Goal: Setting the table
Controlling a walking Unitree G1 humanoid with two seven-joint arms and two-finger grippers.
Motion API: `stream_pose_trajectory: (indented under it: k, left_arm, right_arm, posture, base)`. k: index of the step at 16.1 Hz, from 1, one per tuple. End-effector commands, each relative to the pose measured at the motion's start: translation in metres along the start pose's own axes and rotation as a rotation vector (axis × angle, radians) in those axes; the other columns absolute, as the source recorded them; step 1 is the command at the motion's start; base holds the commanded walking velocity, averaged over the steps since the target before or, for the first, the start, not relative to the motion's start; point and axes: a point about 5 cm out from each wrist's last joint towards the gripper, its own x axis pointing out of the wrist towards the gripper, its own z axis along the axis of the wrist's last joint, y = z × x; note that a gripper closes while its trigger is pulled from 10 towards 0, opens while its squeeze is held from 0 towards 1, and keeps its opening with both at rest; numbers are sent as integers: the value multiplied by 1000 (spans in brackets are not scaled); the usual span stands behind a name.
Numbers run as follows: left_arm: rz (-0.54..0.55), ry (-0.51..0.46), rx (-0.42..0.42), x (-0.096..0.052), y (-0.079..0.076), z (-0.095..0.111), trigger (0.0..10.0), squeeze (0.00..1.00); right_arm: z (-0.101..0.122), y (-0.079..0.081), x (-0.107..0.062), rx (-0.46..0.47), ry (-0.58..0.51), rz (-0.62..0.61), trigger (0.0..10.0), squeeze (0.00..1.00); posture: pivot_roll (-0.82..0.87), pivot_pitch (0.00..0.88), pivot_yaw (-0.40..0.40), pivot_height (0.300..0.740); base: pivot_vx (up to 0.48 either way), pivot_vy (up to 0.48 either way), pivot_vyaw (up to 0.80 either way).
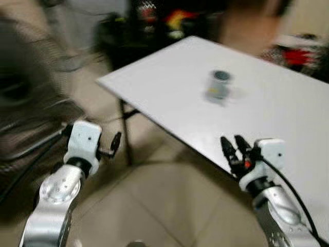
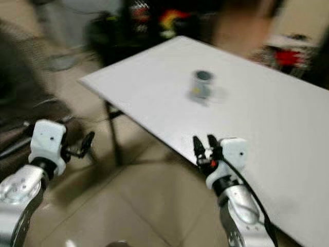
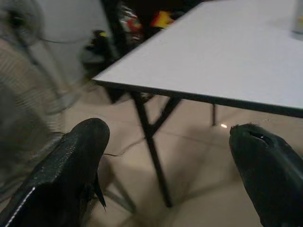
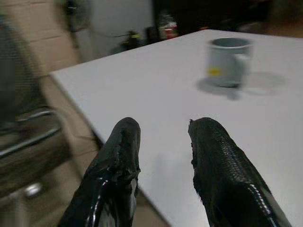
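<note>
A grey mug (image 1: 220,85) with a small yellow mark stands upright on the white table (image 1: 169,87), away from its edges; it is also in the right wrist view (image 4: 228,62). My right gripper (image 1: 233,146) hovers over the table's near edge, open and empty, with the mug well beyond its fingertips. My left gripper (image 1: 116,144) is held over the floor to the left of the table, off its corner, open with nothing between its fingers (image 3: 78,161).
The table stands on black folding legs (image 3: 150,142) over a tiled floor (image 1: 154,206). A standing fan (image 1: 25,92) and a chair frame are at the left. Dark clutter and red items (image 1: 298,54) lie behind the table. The head views are blurred.
</note>
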Motion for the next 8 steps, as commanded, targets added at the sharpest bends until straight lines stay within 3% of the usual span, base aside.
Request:
stream_pose_trajectory:
  k: [1, 3, 8]
  left_arm:
    - [-25, -11, -1, 3, -4, 3, 10000, 0]
    - [-31, -18, -29, 13, -7, 5, 10000, 0]
    - [-23, -16, -45, 16, -11, 5, 10000, 0]
  right_arm:
    - [-2, -5, -1, 7, 7, -22, 10000, 0]
    - [-2, -13, 0, 22, 14, -79, 10000, 0]
    - [-4, -17, -2, 8, 33, -99, 10000, 0]
  posture:
    - [48, 0, 24, 740]
    - [27, 0, 20, 740]
    - [12, 0, 14, 740]
  base:
    - [0, 0, 800]
    - [0, 0, 800]
    - [0, 0, 800]
